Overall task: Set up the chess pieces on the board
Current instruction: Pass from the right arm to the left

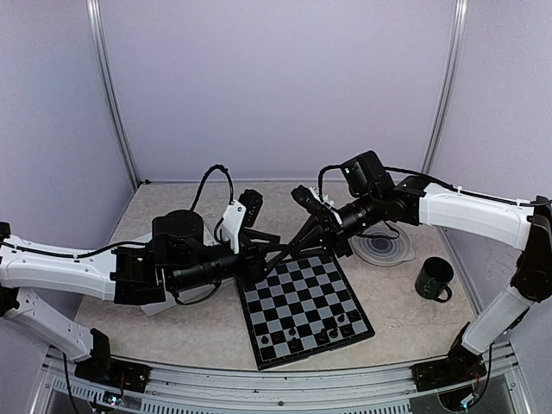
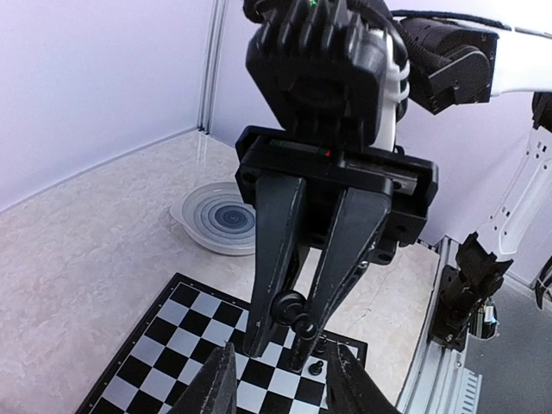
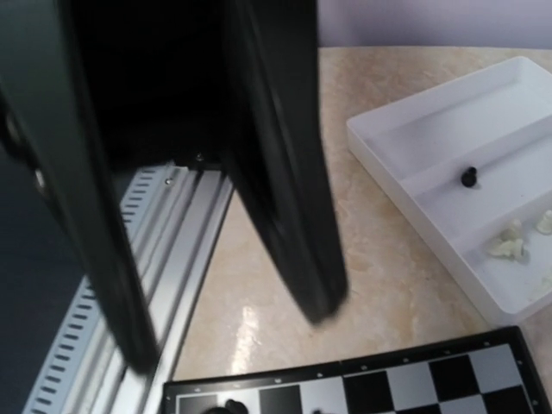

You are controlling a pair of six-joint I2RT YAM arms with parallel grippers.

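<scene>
My right gripper hangs over the far left corner of the board and is shut on a small black chess piece, which lies sideways just above its fingertips. My left gripper faces it, open and empty, with a fingertip on either side below the piece. Several black pieces stand on the board's near rows, one of them below the held piece. In the right wrist view, two large blurred black fingers stand wide apart; the held piece does not show there.
A white compartment tray holds a black piece and white pieces; my left arm mostly covers it from above. A round grey ringed plate and a dark mug stand right of the board. A metal rail runs along the near edge.
</scene>
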